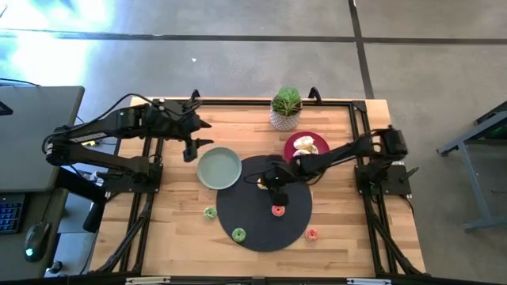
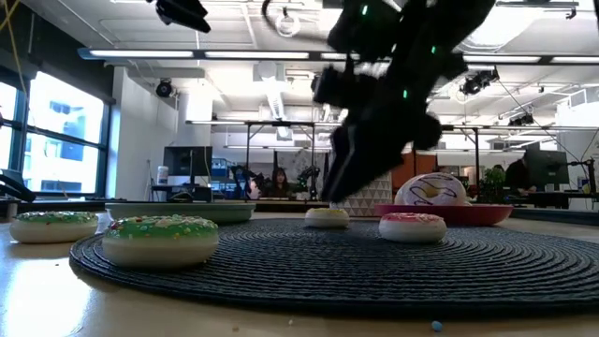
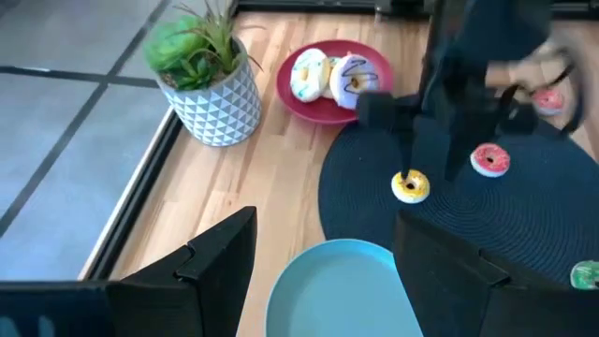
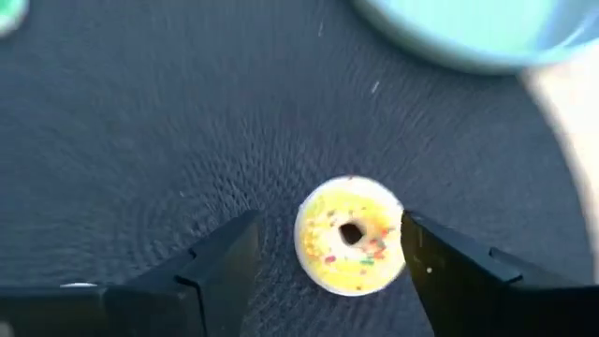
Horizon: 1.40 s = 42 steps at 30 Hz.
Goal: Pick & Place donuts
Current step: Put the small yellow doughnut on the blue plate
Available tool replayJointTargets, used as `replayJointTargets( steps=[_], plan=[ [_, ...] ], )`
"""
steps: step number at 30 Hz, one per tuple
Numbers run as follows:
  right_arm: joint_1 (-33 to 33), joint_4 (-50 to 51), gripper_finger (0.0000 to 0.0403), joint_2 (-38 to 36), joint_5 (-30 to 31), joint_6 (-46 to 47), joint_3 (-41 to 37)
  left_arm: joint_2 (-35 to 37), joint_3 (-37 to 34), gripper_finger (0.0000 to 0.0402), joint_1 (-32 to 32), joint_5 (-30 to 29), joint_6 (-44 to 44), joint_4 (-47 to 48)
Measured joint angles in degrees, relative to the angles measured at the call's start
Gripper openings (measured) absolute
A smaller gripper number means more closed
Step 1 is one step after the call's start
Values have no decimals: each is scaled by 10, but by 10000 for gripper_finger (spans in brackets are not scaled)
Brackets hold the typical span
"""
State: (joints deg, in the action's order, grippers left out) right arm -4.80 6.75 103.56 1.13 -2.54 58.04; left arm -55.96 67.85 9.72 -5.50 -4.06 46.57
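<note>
A yellow donut [image 4: 349, 234] lies flat on the dark round mat [image 1: 261, 218]. My right gripper [image 4: 328, 253] is open and points down, with one finger on either side of this donut; it also shows in the high view [image 1: 268, 182]. A red donut [image 1: 278, 210] and a green donut [image 1: 238, 234] lie on the mat. Another green donut [image 1: 210, 212] and a pink donut [image 1: 312, 234] lie on the table. Two iced donuts [image 3: 328, 75] rest on the red plate [image 1: 295, 154]. My left gripper [image 1: 194, 142] is open and empty above the far-left rim of the sage-green plate [image 1: 219, 168]. My right gripper comes at the yellow donut from above, one finger on either side. One finger [image 4: 440, 267] stands right at the donut's rim [image 4: 398, 234]. I cannot tell whether it touches. The donut lies flat on the mat.
A potted plant [image 1: 286, 108] stands at the table's far edge, behind the red plate. Bare wood lies left of the mat and along the near edge. Black frame rails run along both sides of the table.
</note>
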Motion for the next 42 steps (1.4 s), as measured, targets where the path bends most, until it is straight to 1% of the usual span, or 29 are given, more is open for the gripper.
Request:
replayJointTargets(
  steps=[4, 6, 10, 13, 19, 28, 30, 33, 35, 37, 38, 40, 42],
  plan=[
    [4, -21, 256, 41, -6, 0, 0, 11, 0, 239, 0, -2, 1, 0],
    [3, -31, 255, 52, 0, 0, 1, 12, 0, 239, 0, -2, 0, 0],
    [3, -37, 249, 57, 25, -4, 1, 6, 0, 239, 0, -2, 0, 0],
    [3, -46, 236, 55, 35, -4, 0, -3, 0, 239, 0, -2, 0, 3],
    [11, -52, 191, 51, 31, -18, 0, -21, 0, 239, 0, -2, 0, 18],
    [41, -71, 97, 51, 17, -2, -1, -32, 0, 239, 0, -3, 0, 20],
    [43, -98, 78, 51, 17, 4, -1, -32, 0, 239, 0, -11, 0, 20],
    [43, -173, 57, 51, 33, -13, 9, -32, 0, 239, 0, -16, 0, 20],
    [43, -255, 47, 55, 58, -39, 21, -32, 0, 239, 0, -18, 0, 20],
    [43, -324, 41, 67, 55, -85, 33, -32, 0, 239, 0, -27, 0, 18],
    [43, -348, 39, 77, 44, -115, 43, -32, 0, 239, 0, -30, 0, 17],
    [44, -362, 38, 102, 32, -155, 71, -32, 0, 239, 0, -32, 0, 15],
    [48, -347, 38, 133, 35, -158, 109, -32, 0, 239, 0, -32, 5, 16]
  ],
)
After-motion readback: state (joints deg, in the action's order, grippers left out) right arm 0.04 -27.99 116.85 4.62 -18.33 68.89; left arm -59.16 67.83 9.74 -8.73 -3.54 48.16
